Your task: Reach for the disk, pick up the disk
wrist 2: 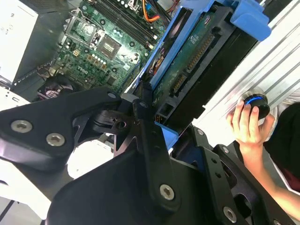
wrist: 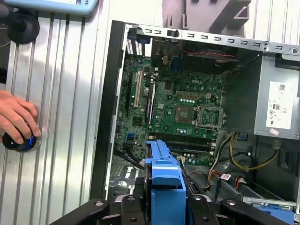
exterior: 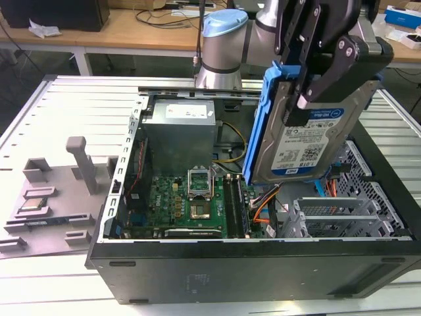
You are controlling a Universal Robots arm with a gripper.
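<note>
The end effector [exterior: 309, 92] is clenched on the disk [exterior: 309, 141], holding it on edge, clear above the open computer case [exterior: 250, 263] on the bench [exterior: 72, 105]. In the exterior view the disk hangs at about 2 o'clock from the motherboard [exterior: 191, 204]. The blue bracket [wrist: 164, 187] sits between the black fingers [wrist 2: 150, 140]. A person's hand [wrist: 16, 119] rests on a black knob on the bench.

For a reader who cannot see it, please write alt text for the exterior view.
The gripper holds the disk tilted above an open computer case, its green motherboard exposed, on a metal table.
</note>
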